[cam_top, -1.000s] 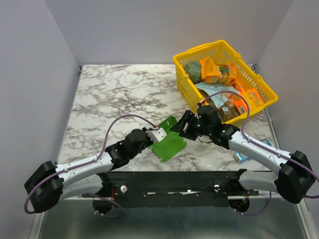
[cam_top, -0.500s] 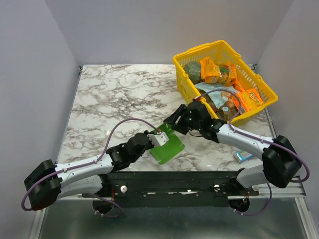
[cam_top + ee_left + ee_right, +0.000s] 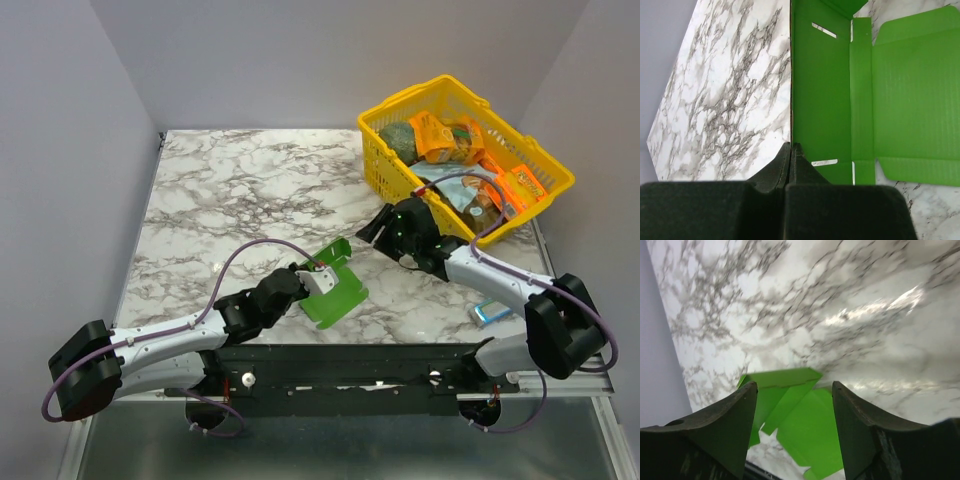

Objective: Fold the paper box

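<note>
The green paper box (image 3: 335,290) is pinched at one edge by the closed left fingers (image 3: 774,171) — near the front of the tabletop (image 3: 250,190). The right fingers (image 3: 730,425) are held open, near the yellow basket (image 3: 375,165).

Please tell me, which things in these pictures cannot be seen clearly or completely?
- Left wrist view: the paper box runs past the top and right edges.
- Right wrist view: the right fingers cover part of it; the table is blurred.
- Top view: the blue pack lies partly behind the right arm, print too small.
- Top view: labels in the basket are too small to read.
</note>
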